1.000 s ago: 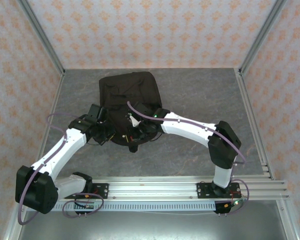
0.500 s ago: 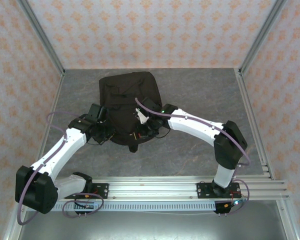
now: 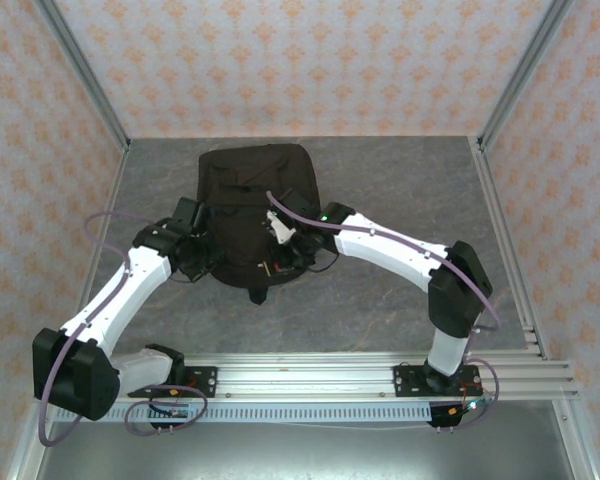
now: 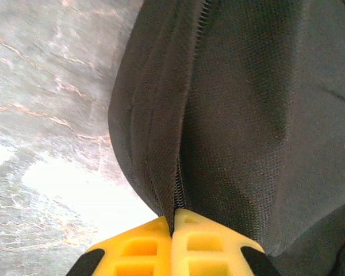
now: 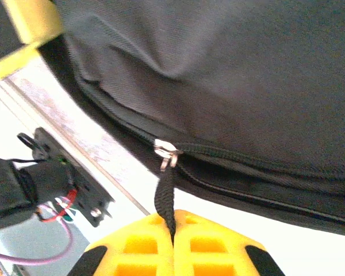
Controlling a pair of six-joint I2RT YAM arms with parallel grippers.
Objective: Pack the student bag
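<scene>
At the middle of the worktop (image 3: 400, 200) lies the student bag (image 3: 252, 195), flat, its rounded end toward the arm bases. On the bag's left flank the left gripper (image 4: 173, 221) is closed on the fabric, pinching a seam along the zipper line. At the bag's near edge the right gripper (image 5: 172, 223) is clamped on the black pull strap (image 5: 164, 192) hanging from the metal zipper slider (image 5: 167, 154). Around the bag the surface is bare grey stone pattern, so the filling looks done and what remains seems to be running the zipper shut. The track beside the slider looks meshed, but how much stays unzipped I cannot tell. Little stands in the way: the bag's own slack fabric may bunch ahead of the slider, and both arms crowd close at the bag's near end.
</scene>
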